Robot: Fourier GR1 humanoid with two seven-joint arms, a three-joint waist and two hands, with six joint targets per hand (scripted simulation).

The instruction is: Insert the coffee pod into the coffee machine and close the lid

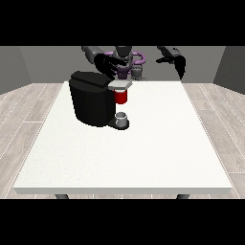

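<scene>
A black coffee machine stands on the left part of the white table. Its grey lid lies over a red pod holder. A small grey cup-shaped piece sits on the machine's base plate. The hand at the view's left hovers just behind the machine's top and lid with its fingers spread. Raised high behind the table's far right stands the hand at the view's right, its fingers hanging relaxed and holding nothing. No separate coffee pod is visible.
The table's far edge runs just behind the machine. The robot's torso stands behind the table's middle. Wooden floor surrounds the table.
</scene>
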